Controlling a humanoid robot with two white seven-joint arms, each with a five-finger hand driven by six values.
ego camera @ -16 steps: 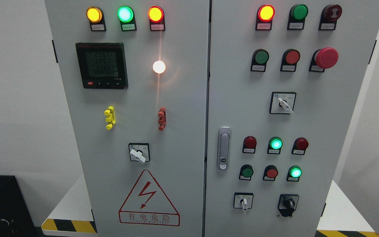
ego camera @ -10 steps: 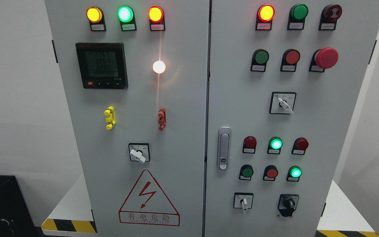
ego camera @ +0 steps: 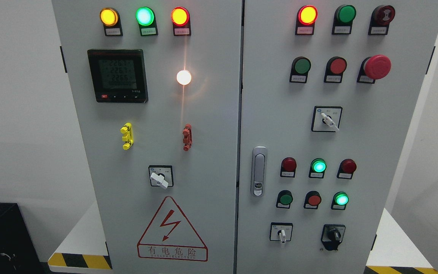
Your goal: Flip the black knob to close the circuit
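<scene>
White walls flank a grey two-door electrical cabinet (ego camera: 211,125) that fills most of the frame, standing on a pale floor with yellow-and-black hazard tape at the lower corners. On the left door, a digital meter (ego camera: 117,75) sits at upper left, with a white selector switch (ego camera: 160,178) and a red-edged warning triangle (ego camera: 172,230) lower down. Right of the centre seam is the silver door latch (ego camera: 258,171), then rows of lamps and push buttons, with a red mushroom stop button (ego camera: 377,66) at upper right.

The black knob (ego camera: 333,234) sits at the lower right of the frame, on the right door, beneath the lit green lamps. Nothing touches it, so by my reading the task is not yet begun: reaching, gripping and turning all remain.

Neither robot hand shows anywhere, so their finger state cannot be told, nor how far either lies from the knob.
</scene>
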